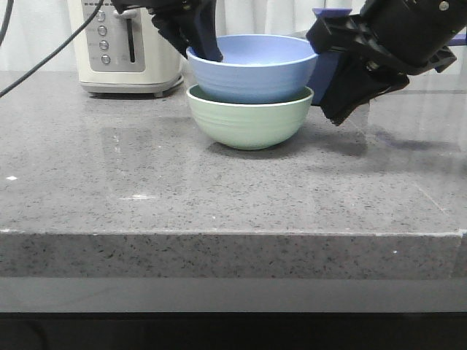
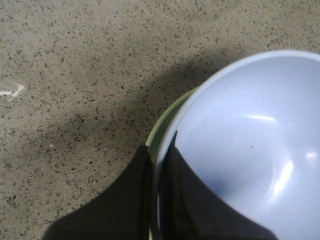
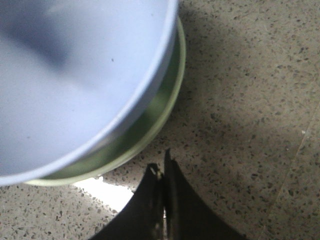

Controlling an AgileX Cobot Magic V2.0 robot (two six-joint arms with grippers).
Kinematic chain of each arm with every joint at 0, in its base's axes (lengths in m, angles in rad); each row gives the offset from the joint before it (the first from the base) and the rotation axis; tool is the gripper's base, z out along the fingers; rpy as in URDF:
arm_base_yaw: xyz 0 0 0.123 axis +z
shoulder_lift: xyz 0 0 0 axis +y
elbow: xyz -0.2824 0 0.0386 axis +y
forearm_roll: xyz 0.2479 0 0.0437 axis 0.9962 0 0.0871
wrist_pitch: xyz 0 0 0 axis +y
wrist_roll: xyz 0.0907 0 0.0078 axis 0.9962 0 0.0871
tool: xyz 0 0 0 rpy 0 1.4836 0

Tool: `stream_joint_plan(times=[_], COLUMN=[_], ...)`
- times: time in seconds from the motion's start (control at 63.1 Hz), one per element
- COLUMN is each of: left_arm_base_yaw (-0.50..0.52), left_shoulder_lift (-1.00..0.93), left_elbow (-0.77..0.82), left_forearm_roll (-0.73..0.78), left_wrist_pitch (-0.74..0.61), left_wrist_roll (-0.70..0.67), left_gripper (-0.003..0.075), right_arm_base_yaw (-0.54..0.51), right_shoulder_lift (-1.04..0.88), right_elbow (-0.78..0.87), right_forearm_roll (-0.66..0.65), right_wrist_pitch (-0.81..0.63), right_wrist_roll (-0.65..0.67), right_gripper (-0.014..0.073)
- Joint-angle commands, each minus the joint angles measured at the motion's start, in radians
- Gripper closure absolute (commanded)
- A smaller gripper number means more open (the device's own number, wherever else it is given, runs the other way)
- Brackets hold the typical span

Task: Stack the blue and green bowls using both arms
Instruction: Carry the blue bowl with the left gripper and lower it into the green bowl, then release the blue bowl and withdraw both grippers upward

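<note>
Green bowl [image 1: 249, 121] on counter — blue bowl [image 1: 252, 68] nested inside.

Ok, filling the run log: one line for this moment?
blue bowl: nested in green bowl | left gripper: shut on blue bowl rim | right gripper: shut, clear of bowls

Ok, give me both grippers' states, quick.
Left gripper: shut on the blue bowl's rim.
Right gripper: shut, holding nothing, beside the green bowl.

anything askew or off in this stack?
Slightly. The blue bowl sits tilted inside the green bowl, not fully nested, with the left gripper pinching its rim. The right gripper is shut, clear of both bowls.
</note>
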Motion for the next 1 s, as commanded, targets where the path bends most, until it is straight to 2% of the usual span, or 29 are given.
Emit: stream_joint_plan(times=[0.0, 0.19, 0.253, 0.364, 0.459, 0.554, 0.808, 0.982], left_arm_base_yaw=[-0.005, -0.005, -0.005, -0.005, -0.005, -0.005, -0.005, -0.005], left_shoulder_lift=[-0.048, -0.036, -0.033, -0.033, -0.035, -0.039, -0.133, -0.279], left_elbow=[-0.036, -0.036, -0.036, -0.036, -0.036, -0.038, -0.084, -0.002], left_forearm_roll=[-0.006, -0.01, -0.027, -0.051, -0.051, -0.051, 0.084, 0.097], left_wrist_pitch=[-0.031, -0.019, -0.019, -0.019, -0.015, -0.005, 0.074, 0.056], left_wrist_roll=[-0.012, -0.012, -0.012, -0.012, -0.012, -0.012, -0.012, -0.014], left_gripper=[0.074, 0.0737, 0.0715, 0.0587, 0.0413, 0.0328, 0.0324, 0.0346], right_arm_base_yaw=[-0.001, -0.001, -0.001, -0.001, -0.001, -0.001, -0.001, -0.001], right_shoulder_lift=[-0.035, -0.035, -0.035, -0.035, -0.035, -0.035, -0.035, -0.035], right_elbow=[-0.023, -0.023, -0.023, -0.023, -0.023, -0.023, -0.023, -0.023], right_forearm_roll=[0.024, 0.024, 0.024, 0.024, 0.024, 0.024, 0.024, 0.024], right_wrist_pitch=[-0.044, -0.044, -0.044, -0.044, -0.044, -0.044, -0.044, -0.044], right_wrist_roll=[-0.008, -0.008, -0.008, -0.008, -0.008, -0.008, -0.008, -0.008], right_gripper=[0.0658, 0.0658, 0.0658, 0.0658, 0.0658, 0.0658, 0.0658, 0.0658])
